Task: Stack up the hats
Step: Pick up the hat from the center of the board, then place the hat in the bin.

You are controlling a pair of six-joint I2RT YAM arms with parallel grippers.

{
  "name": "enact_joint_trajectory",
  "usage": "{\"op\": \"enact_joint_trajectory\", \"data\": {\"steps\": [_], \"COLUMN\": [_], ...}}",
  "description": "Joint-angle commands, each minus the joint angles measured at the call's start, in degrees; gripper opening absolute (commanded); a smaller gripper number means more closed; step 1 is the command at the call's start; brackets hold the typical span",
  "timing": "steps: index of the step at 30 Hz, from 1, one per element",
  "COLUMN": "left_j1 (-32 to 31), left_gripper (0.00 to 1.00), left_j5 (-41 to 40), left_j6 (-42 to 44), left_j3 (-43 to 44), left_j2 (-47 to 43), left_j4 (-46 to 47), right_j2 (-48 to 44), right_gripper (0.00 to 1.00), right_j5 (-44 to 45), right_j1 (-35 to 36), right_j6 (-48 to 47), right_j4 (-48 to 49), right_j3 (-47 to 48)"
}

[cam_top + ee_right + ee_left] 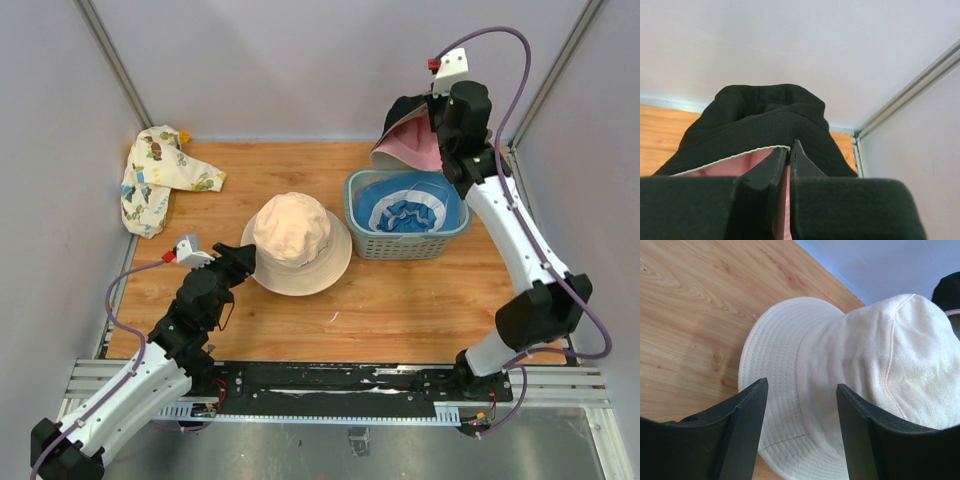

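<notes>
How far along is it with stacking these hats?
Nothing looks stacked yet. The cream fabric bucket hat sits alone, the open left gripper at its brim. The right gripper holds a black, pink-lined hat aloft. A blue hat lies in the slatted plastic basket.

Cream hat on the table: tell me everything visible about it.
The cream hat is a soft bucket hat of woven cotton-like fabric, with a round seamed crown, slightly dented, and a floppy brim ringed with stitching. It sits crown up, brim flat on the wooden table, mid-table, close beside the basket. The open left gripper hovers at its near-left brim; whether it touches is unclear.
</notes>
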Motion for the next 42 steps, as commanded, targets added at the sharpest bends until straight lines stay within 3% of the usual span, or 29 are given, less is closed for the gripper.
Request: {"op": "enact_joint_trajectory", "data": {"steps": [1,6,12,15,27,34,42], "left_j1": [0.3,0.3,0.3,0.2,0.2,0.3,0.3], "left_gripper": [0.61,0.61,0.61,0.61,0.60,0.60,0.60], "left_j5": [0.7,1.8,3.6,4.7,6.6,6.1,5.8], "left_j6": [0.6,0.5,0.0,-0.4,-0.2,1.2,2.4], "left_j3": [1.8,1.5,0.1,-0.4,-0.4,-0.3,0.7], "left_j2": [-1.1,-2.7,-4.9,-4.8,-3.4,-2.5,-0.8], "left_j4": [1.7,1.2,1.5,2.1,4.0,4.8,5.7], "right_j2": [-8.1,-17.3,-30.2,-33.5,-34.5,-39.2,-44.1], "right_gripper": [0.01,0.01,0.01,0.01,0.02,0.48,0.65], "right_j5": [3.6,10.6,22.9,24.8,26.1,20.3,17.1], "right_j1": [5.1,13.5,25.6,27.1,27.7,27.7,27.7], "right_j6": [-1.9,-4.0,-2.4,1.7,13.5,15.8,17.0], "right_j4": [5.3,7.1,11.9,10.9,-2.0,-6.3,-7.9], "right_j3": [-2.9,-13.4,-37.2,-46.0,-49.2,-46.0,-42.0]}}
